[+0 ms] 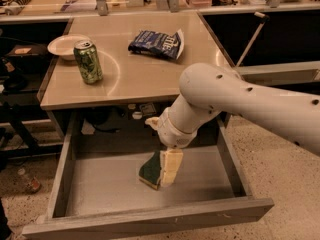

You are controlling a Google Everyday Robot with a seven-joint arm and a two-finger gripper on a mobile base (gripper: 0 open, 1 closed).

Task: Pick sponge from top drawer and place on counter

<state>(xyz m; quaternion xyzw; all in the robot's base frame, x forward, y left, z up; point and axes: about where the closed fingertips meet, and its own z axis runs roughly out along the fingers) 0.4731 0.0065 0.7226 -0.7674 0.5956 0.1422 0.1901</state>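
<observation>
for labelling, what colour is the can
Green can, camera view; hand is down in the drawer at the sponge.

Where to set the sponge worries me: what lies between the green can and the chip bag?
Bare counter, by the camera view; the hand is down in the top drawer at the sponge.
</observation>
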